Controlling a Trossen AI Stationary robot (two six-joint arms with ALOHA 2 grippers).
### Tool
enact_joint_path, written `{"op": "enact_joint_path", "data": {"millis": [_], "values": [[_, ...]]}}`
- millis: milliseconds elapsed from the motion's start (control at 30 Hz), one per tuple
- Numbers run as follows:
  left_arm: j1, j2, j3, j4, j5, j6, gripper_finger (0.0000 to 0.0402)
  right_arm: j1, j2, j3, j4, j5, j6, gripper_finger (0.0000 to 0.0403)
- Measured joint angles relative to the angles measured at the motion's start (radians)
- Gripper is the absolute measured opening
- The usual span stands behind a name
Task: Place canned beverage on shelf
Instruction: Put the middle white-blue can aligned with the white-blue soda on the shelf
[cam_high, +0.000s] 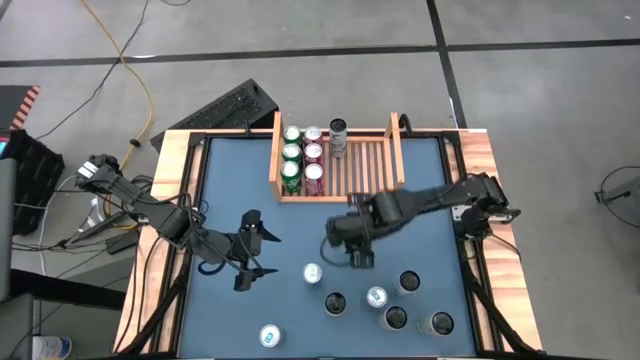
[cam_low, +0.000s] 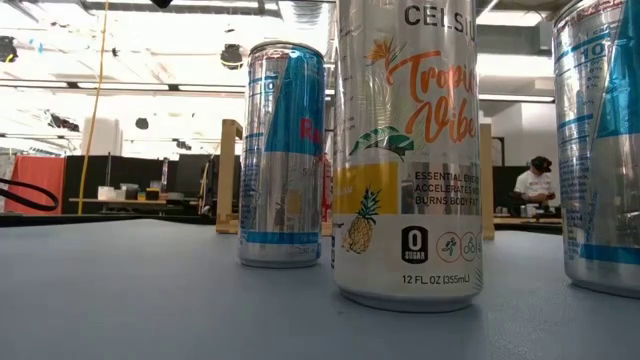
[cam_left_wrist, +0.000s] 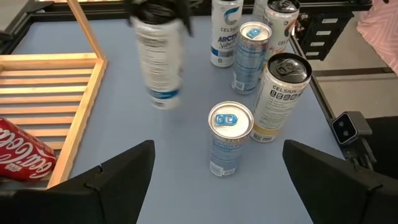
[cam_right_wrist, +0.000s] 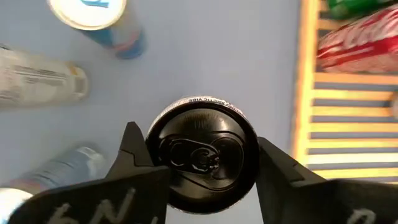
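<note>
The table has a blue top inside a wooden border, and everything can be placed from the shelf standing at its far edge. The shelf is a light-wood slatted tray with low side walls. Six cans fill its left end in two rows of three, green beside red, and one dark-topped can stands alone just right of them against the far wall. The rest of the slats are bare.

The right arm reaches in from the right side of the table, and its end effector hangs a little way out from the shelf's near edge, toward the front of the table. Its two fingers are closed partway onto a black-topped can, one finger pressed on each side of the rim, so the can sits squarely between them. In the left wrist view that can appears lifted off the blue surface, blurred, just beside the shelf's side wall.

The left end effector waits out in front of the shelf's near-left corner, fingers spread wide with nothing between them.

Farther from the shelf, near the front edge, a loose group of cans stands upright, and one more can stands apart, closer to the left arm.
</note>
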Motion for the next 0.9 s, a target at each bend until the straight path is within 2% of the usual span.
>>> {"op": "enact_joint_path", "data": {"millis": [233,433,700,900], "values": [[0.0,0.0,0.0,0.0,0.0,0.004,0.0341,-0.201,-0.001,0.059,-0.038,-0.011,-0.239,0.0126],[0.0,0.0,0.0,0.0,-0.024,0.004,0.0341,-0.405,0.0,0.059,-0.038,-0.098,-0.414,0.0127],[0.0,0.0,0.0,0.0,-0.08,0.024,0.0341,-0.631,0.0,0.053,0.067,-0.207,-0.588,0.0127],[0.002,0.0,0.0,-0.016,-0.159,0.022,0.0341,-0.726,0.001,-0.015,0.194,-0.271,-0.672,0.0127]]}}
